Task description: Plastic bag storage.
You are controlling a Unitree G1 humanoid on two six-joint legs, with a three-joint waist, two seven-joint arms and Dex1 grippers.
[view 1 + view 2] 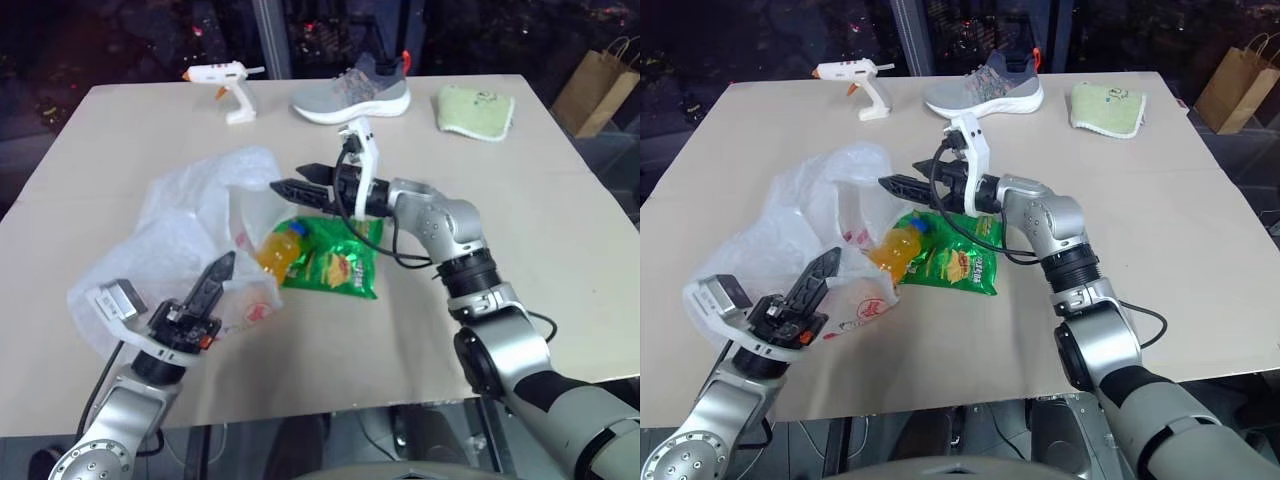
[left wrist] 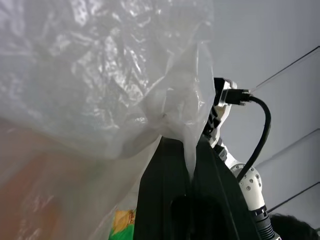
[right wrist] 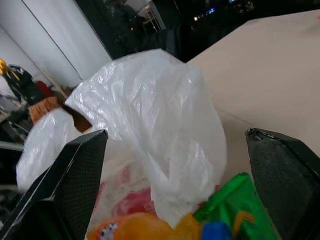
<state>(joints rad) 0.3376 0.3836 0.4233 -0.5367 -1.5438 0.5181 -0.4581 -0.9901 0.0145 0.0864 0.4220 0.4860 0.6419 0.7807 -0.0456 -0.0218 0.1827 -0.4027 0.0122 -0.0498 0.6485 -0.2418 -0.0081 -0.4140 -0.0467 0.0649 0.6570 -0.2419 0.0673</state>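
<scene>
The wide beige tabletop [image 1: 500,300] is lying bare toward its right and near edges. The large crinkly translucent-white plastic bag [image 1: 185,225] with red print is sitting on the left half, stretching from near-left toward the centre, its mouth facing a shiny green snack packet [image 1: 335,262] and an orange drink bottle [image 1: 280,250]. The left gripper [image 1: 215,275] is pinching the bag's film, fingers pressed together. The right gripper [image 1: 300,190] is hovering over the mouth, fingers spread wide, holding nothing.

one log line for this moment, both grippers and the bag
left gripper: shut on plastic bag edge | right gripper: open, empty, over bag mouth | orange bottle, green snack packet: at mouth
</scene>
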